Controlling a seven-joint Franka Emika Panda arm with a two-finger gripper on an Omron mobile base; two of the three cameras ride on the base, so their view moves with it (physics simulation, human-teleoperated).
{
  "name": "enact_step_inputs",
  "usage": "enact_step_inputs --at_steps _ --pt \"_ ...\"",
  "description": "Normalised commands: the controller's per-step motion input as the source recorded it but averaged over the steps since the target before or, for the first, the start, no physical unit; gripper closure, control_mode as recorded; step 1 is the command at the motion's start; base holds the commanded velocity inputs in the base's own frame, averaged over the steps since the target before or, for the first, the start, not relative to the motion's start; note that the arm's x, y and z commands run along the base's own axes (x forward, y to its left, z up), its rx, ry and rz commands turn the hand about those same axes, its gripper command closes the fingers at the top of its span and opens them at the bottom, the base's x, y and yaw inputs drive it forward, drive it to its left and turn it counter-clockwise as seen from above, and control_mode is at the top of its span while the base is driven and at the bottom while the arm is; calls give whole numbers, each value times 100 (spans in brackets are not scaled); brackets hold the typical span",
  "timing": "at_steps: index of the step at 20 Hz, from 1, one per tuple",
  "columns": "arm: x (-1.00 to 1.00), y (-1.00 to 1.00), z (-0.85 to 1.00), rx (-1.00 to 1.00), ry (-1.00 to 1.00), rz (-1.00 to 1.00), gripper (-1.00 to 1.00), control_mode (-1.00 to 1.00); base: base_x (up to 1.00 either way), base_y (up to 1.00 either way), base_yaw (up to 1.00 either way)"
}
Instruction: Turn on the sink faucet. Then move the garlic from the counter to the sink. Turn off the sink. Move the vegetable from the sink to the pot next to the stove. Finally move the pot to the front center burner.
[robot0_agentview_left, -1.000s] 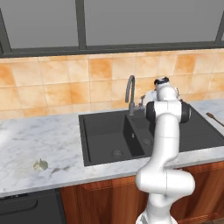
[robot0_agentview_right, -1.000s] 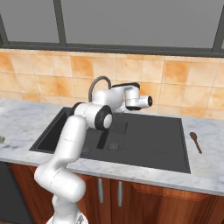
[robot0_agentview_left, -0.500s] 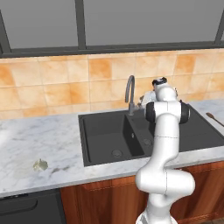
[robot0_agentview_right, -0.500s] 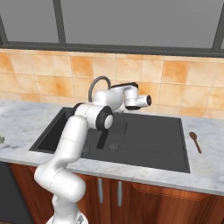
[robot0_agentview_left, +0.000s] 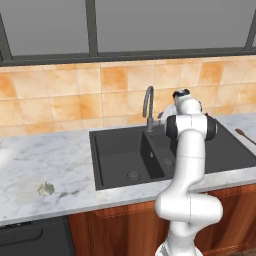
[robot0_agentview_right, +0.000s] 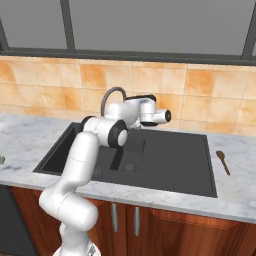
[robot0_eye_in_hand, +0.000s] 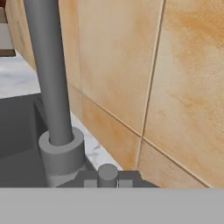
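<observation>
Reaching over the sink (robot0_agentview_left: 120, 150), I have my jaws (robot0_eye_in_hand: 107, 183) brought together at the foot of the sink faucet (robot0_agentview_left: 148, 106), close against the tiled wall (robot0_agentview_left: 120, 85). In the hand view the faucet's grey stem (robot0_eye_in_hand: 48, 74) rises from its round collar (robot0_eye_in_hand: 61, 151), and a small grey knob-like part (robot0_eye_in_hand: 107, 173) sits right above my finger tips; whether I am clamped on it or merely touching it I cannot tell. From the left base view my hand (robot0_agentview_left: 182, 100) sits just to the right of the gooseneck spout, above the back rim of the black double basin. From the right base view the hand (robot0_agentview_right: 150, 114) lies level, next to the arch of the spout (robot0_agentview_right: 111, 95).

The garlic (robot0_agentview_left: 46, 188) lies on the marble tabletop (robot0_agentview_left: 45, 160), well to the left of the sink, near the front edge. A wooden spoon (robot0_agentview_right: 223, 162) rests on the tabletop to the right of the basin.
</observation>
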Motion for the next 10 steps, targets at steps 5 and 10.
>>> enact_step_inputs --at_steps 5,10 --pt "0 -2 -2 0 0 -8 100 -100 0 0 0" --pt "0 -30 -5 2 -4 -23 100 -100 0 0 0"
